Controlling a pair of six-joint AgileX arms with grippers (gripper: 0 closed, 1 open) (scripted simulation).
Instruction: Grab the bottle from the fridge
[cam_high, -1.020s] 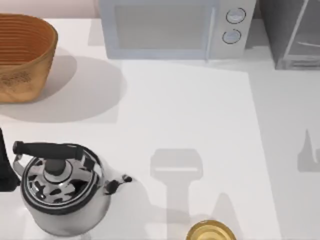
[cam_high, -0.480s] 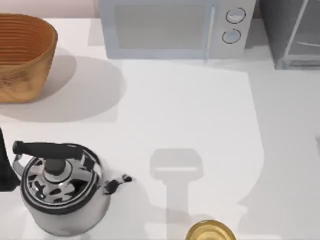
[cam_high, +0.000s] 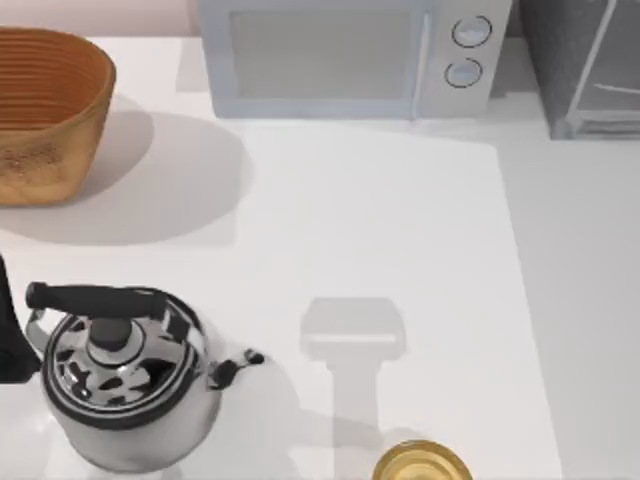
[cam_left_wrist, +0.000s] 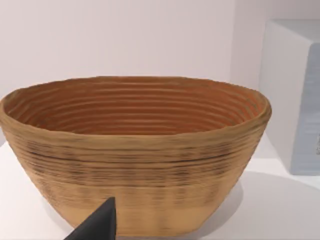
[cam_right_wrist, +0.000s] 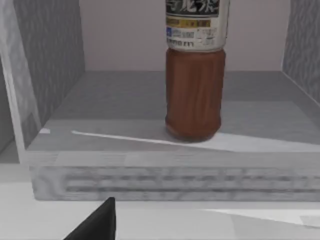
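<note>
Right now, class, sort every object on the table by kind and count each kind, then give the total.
Appliances: 2, light grey microwave, dark grey fridge
Containers: 3, woven basket, steel kettle, brown bottle
Round golden-yellow object: 1
Total: 5

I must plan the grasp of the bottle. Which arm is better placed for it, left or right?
Probably the right arm. Its wrist view looks straight into the open fridge, where the bottle stands upright on the floor. The left arm's wrist view faces the basket at the table's left, far from the fridge.
</note>
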